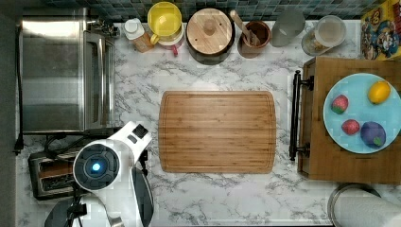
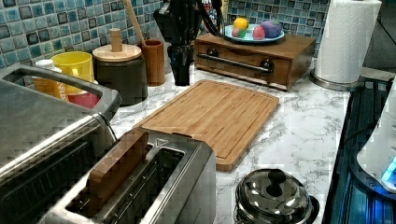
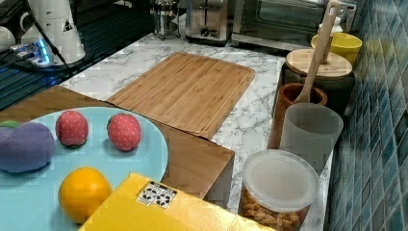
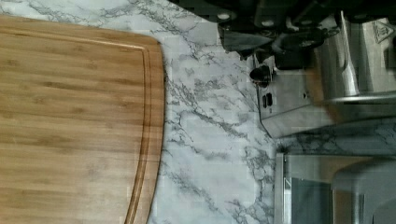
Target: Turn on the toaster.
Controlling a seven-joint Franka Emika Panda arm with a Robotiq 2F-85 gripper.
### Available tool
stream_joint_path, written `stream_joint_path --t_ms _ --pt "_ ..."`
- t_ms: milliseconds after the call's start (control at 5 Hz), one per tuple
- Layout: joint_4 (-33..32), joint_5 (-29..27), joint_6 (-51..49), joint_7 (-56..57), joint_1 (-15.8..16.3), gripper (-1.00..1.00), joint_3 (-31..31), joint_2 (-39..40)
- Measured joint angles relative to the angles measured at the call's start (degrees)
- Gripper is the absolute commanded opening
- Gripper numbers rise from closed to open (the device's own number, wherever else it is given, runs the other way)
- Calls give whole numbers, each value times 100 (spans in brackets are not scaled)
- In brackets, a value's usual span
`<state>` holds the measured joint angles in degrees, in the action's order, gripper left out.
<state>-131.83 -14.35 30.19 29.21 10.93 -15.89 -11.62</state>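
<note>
One toaster (image 2: 154,186) (two slots, one brown slice), one toaster oven (image 1: 61,71), one cutting board (image 1: 217,131); gripper (image 4: 266,42) still above and short of the toaster's end — finger state unclear

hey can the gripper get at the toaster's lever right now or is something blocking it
Probably yes. In the wrist view the gripper is still above and short of the lever knob on the toaster, with nothing between them; the cutting board lies off to one side.

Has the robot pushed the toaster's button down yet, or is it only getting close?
Done so far: the hand has come partway to the lever end of the toaster. In hand: it is still well above the black knob, not touching it. Left: pressing the knob down. The brown slice stands tall in its slot, so the toaster doesn't look switched on.
</note>
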Motion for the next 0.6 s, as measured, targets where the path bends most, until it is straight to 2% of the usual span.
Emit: stream_joint_path --t_ms 200,600 --pt "-56 -537 3 252 43 -100 -102 9" --pt "-67 -684 53 358 122 -100 -241 34"
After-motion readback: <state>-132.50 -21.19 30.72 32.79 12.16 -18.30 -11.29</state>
